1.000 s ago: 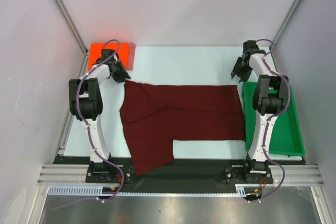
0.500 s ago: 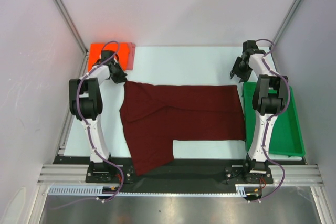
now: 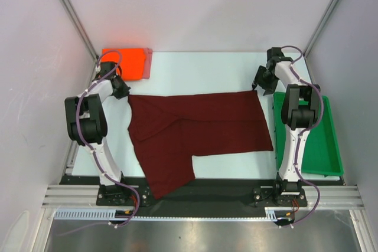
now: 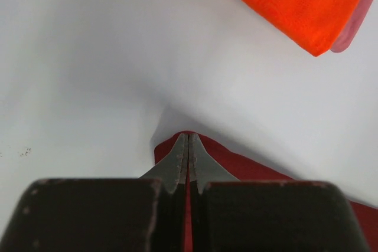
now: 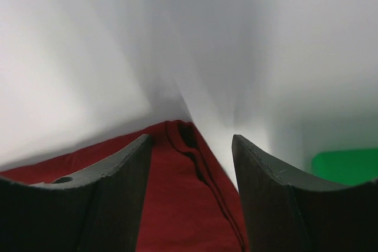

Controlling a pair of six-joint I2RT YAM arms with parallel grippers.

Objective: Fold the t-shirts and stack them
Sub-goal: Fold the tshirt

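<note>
At the far left corner of the table point(image 3: 201, 66), the folded orange-red t-shirt point(image 3: 124, 62) lies on a pinkish t-shirt point(image 3: 149, 63), of which only a narrow strip shows along the right side.

Just in front of this stack, the left gripper point(image 3: 121, 90) sits at the far left corner of the maroon t-shirt point(image 3: 201, 125). In the left wrist view its fingers point(image 4: 175, 166) are pressed together, with a thin line of maroon cloth pinched between them.

The maroon t-shirt lies spread across the middle of the table. One section extends toward the near edge on the left side.

At the far right corner of the garment, the right gripper point(image 3: 260, 82) stands with its jaws wide apart. In the right wrist view, the shirt corner lies between the two fingers point(image 5: 112, 187), and the jaws are not closed on it.

The green tray point(image 3: 332, 146) lies along the right edge of the table, just beside the shirt's right edge.
</note>
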